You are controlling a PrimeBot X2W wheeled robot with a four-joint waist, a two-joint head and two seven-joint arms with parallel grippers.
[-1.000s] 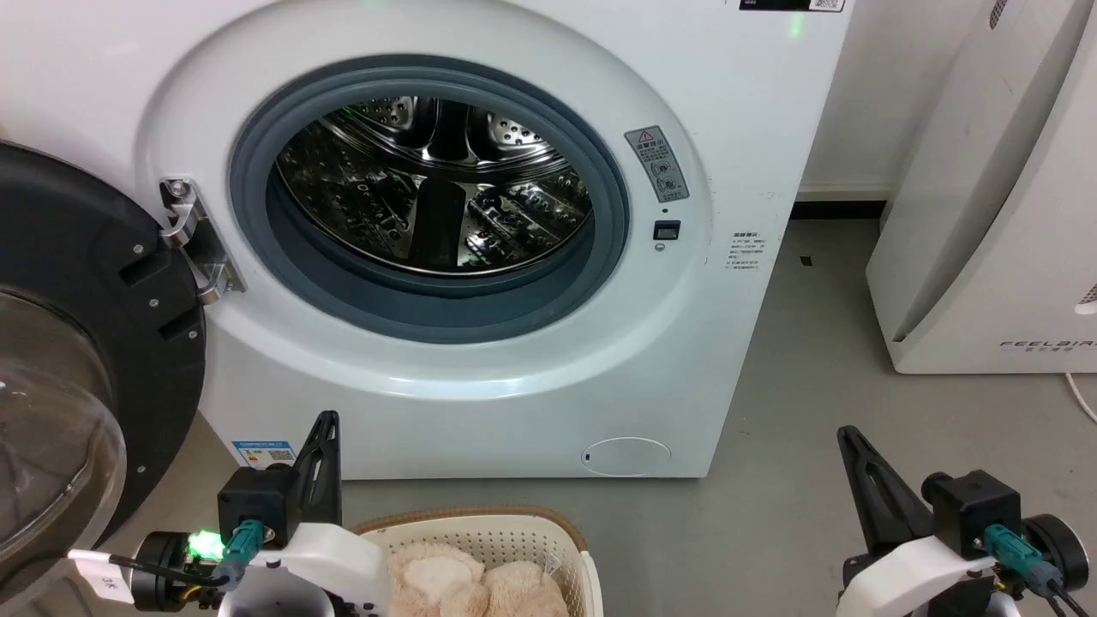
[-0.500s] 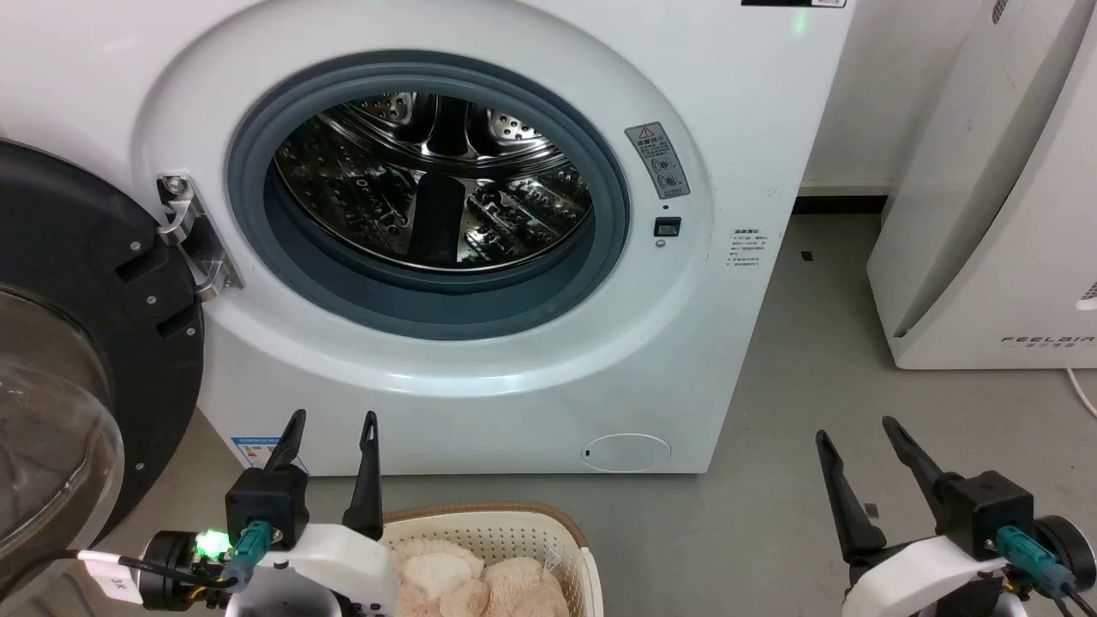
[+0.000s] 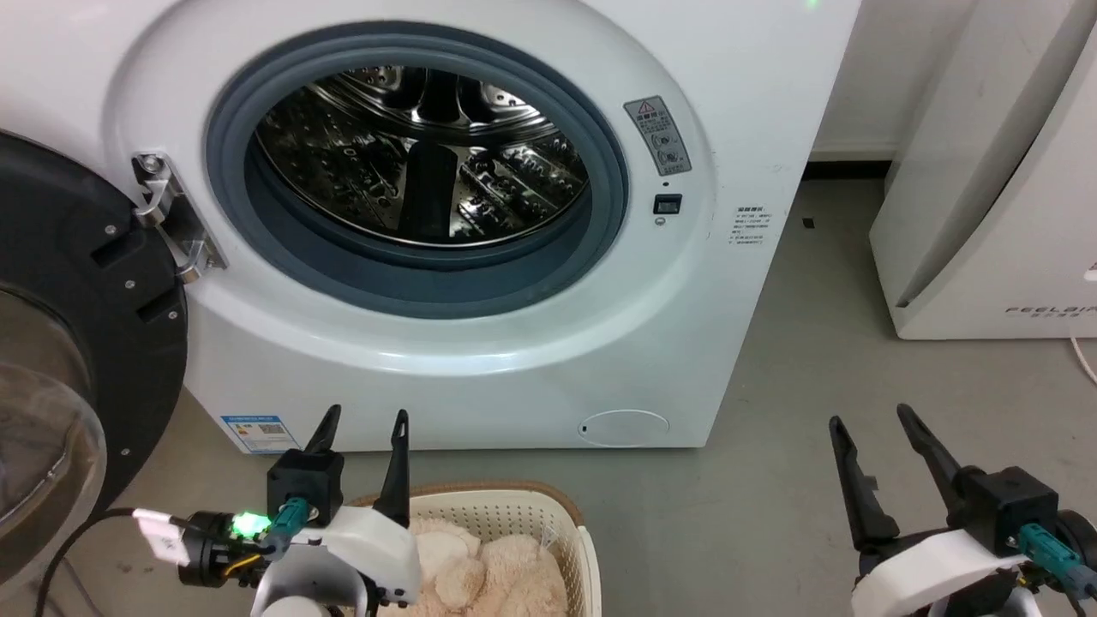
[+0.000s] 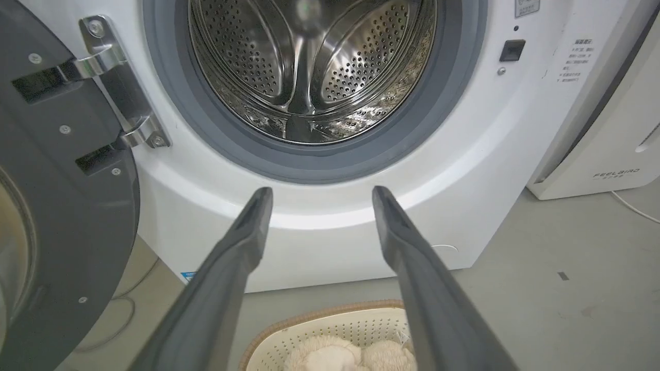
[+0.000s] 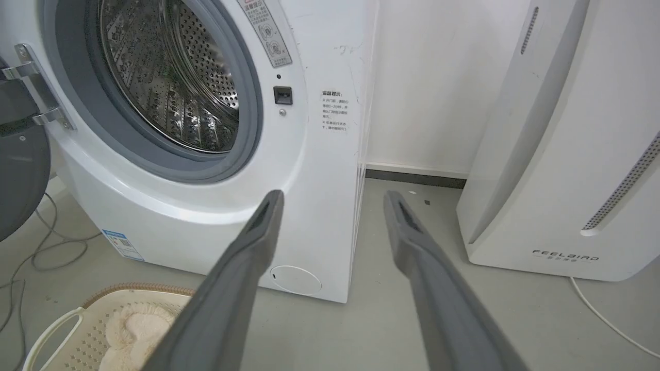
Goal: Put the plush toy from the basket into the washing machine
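Teddy bear [image 3: 480, 574] sits in basket [image 3: 506, 514] just beneath my left end effector [image 3: 367, 413]; right end effector [image 3: 867, 415] well aside. Both spread wide, empty. I judge bear light, soft, squashy, fur slippery: pinch deep into body or limb. Washing machine [image 3: 754, 103] open ahead.
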